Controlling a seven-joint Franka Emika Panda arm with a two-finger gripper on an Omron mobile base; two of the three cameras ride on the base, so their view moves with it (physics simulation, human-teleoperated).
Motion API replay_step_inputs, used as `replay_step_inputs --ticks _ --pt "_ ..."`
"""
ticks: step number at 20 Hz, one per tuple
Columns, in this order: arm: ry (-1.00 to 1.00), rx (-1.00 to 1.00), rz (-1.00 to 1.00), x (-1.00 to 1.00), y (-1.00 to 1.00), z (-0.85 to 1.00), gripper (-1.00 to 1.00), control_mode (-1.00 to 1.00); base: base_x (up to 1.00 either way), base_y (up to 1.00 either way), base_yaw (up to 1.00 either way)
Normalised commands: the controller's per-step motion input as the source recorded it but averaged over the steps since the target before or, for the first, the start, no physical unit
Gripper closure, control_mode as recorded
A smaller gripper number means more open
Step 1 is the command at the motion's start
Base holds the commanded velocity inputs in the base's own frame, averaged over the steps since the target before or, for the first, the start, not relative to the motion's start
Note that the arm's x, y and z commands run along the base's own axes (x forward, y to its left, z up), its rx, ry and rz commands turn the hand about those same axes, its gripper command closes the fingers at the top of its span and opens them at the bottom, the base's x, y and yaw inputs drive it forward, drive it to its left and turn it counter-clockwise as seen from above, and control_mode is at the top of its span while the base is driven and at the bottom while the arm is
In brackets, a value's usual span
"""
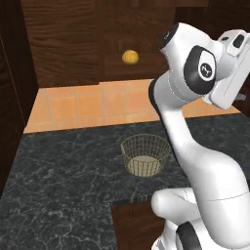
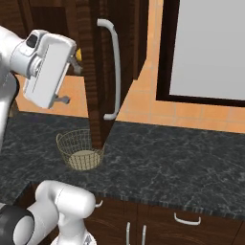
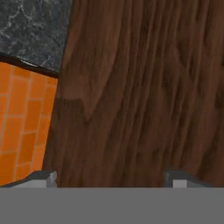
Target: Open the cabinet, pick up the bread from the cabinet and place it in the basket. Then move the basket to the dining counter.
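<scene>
Right base view: cabinet (image 2: 95,72) door edge-on, its handle (image 2: 114,67) running twelve to six; left base view reveals bread (image 1: 130,57) inside. Gripper (image 3: 112,178) fingers spread wide, holding nothing.

A round tan wire basket (image 1: 145,155) is seen standing upright on the black-grey marbled countertop (image 1: 58,171), while above and behind the basket a small golden bread (image 1: 130,57) is seen inside the dark wood cabinet (image 1: 63,39), above the orange tiled wall (image 1: 83,105).
</scene>
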Motion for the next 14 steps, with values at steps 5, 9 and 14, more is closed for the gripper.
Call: replay_step_inputs --ticks 5,9,14 --pt "0.0 0.24 -0.02 0.13 0.95 -0.54 -1.0 -1.0 0.0 0.0 0.0" --pt "-0.03 0.76 -0.08 0.51 0.56 -1.0 -1.0 -1.0 0.0 0.0 0.0" --pt "-0.21 0.82 -0.08 0.34 0.16 -0.96 -1.0 -1.0 0.0 0.0 0.0"
